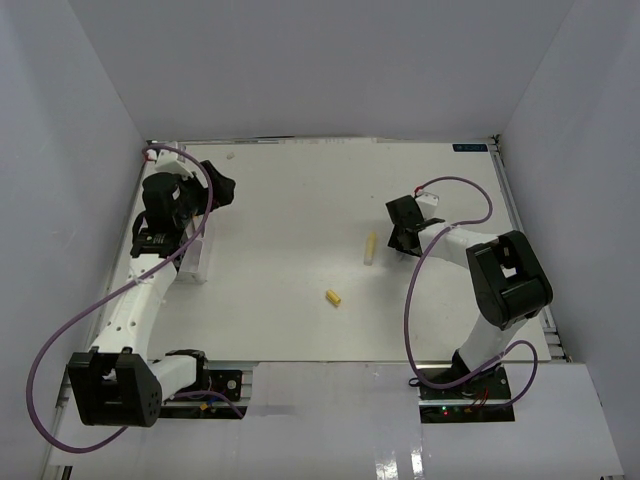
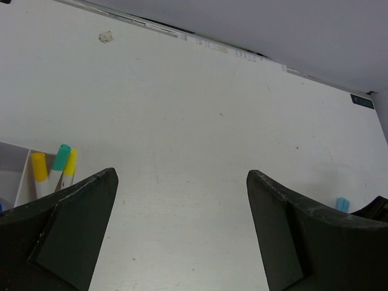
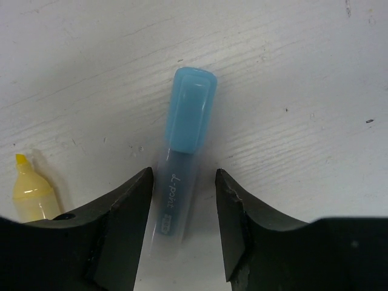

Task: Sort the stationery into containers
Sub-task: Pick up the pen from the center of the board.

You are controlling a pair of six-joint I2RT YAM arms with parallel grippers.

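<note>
My right gripper (image 3: 182,174) is low over the table, open, with its jaws on either side of a blue-capped marker (image 3: 189,118) that lies flat; a gap shows on the right side. A yellow marker (image 3: 28,194) lies just to its left and also shows in the top view (image 1: 370,247). A yellow marker cap (image 1: 333,297) lies near the table's middle. My left gripper (image 2: 182,176) is open and empty at the far left. The white divided tray (image 1: 193,262) beside it holds yellow- and teal-capped markers (image 2: 59,159).
A small clear object (image 2: 105,37) lies near the table's far left edge. White walls enclose the table on three sides. The right gripper (image 1: 405,226) is right of centre in the top view, and its purple cable loops toward the near edge.
</note>
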